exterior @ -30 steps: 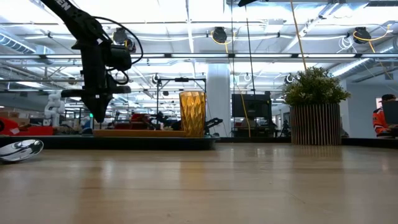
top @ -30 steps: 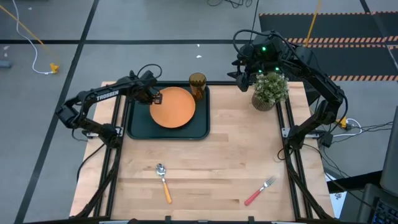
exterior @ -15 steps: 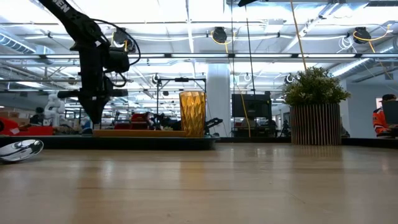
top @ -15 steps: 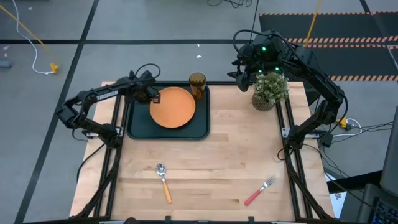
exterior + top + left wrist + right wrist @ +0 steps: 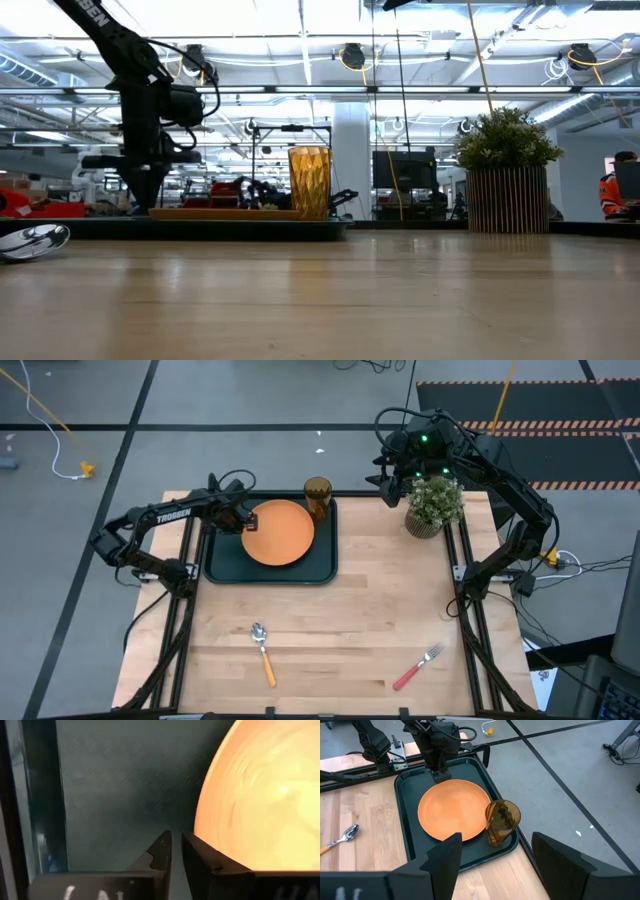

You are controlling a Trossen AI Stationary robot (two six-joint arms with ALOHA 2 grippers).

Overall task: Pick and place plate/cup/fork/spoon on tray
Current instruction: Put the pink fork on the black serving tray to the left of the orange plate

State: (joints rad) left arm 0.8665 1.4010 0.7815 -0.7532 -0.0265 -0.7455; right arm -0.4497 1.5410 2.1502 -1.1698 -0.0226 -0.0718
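A: We see the large dark green-black rectangular tray (image 5: 222, 557) with its raised rim at the far left part of the light wooden counter (image 5: 370, 620). The round flat orange plate (image 5: 278, 531) lies inside it, and the small translucent amber-brown tumbler, the cup (image 5: 317, 496), stands upright in the tray's far right corner, just beside the plate.

B: And the left end effector (image 5: 247, 520)?

A: We find it over the tray at the plate's left edge. In the left wrist view its two dark fingers (image 5: 161, 851) stand nearly together, only a thin slit between them, and nothing is clamped there; the plate's rim shows just beside them. Whether a fingertip touches the plate we cannot tell.

B: The right one?

A: The right end effector (image 5: 495, 852) hangs above the far right corner of the counter, near the potted green plant (image 5: 434, 504) in its slatted holder. Its fingers are partly open and empty, looking toward the tray from the cup's side.

B: The cutlery?

A: Both pieces lie on the bare counter, well apart from the tray. We see the small spoon with a silver bowl and orange handle (image 5: 263, 652) near the front, left of centre, and the small fork with silver tines and a red-pink handle (image 5: 418, 666) at the front right.
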